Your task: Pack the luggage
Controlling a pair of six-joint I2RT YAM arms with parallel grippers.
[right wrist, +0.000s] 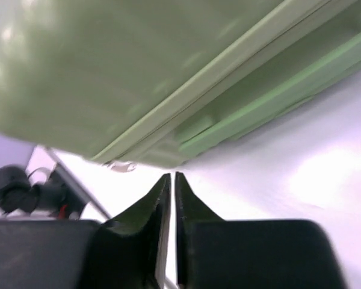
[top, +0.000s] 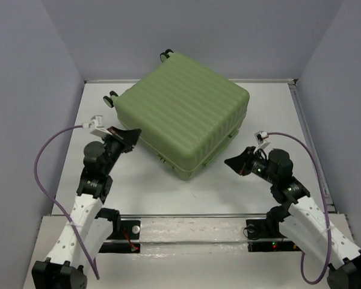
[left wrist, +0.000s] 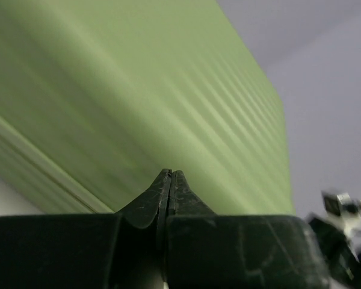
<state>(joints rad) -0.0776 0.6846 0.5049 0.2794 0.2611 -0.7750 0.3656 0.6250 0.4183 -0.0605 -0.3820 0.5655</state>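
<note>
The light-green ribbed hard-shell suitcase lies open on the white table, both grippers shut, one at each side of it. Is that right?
Not quite. The light-green ribbed hard-shell suitcase lies closed, not open; the top external view shows its shells together. The left gripper is indeed shut, but the right gripper is slightly open, one at each side.

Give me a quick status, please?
Left gripper shut, beside the luggage. Right gripper slightly open, just short of it. Luggage closed. Nothing blocking.
</note>
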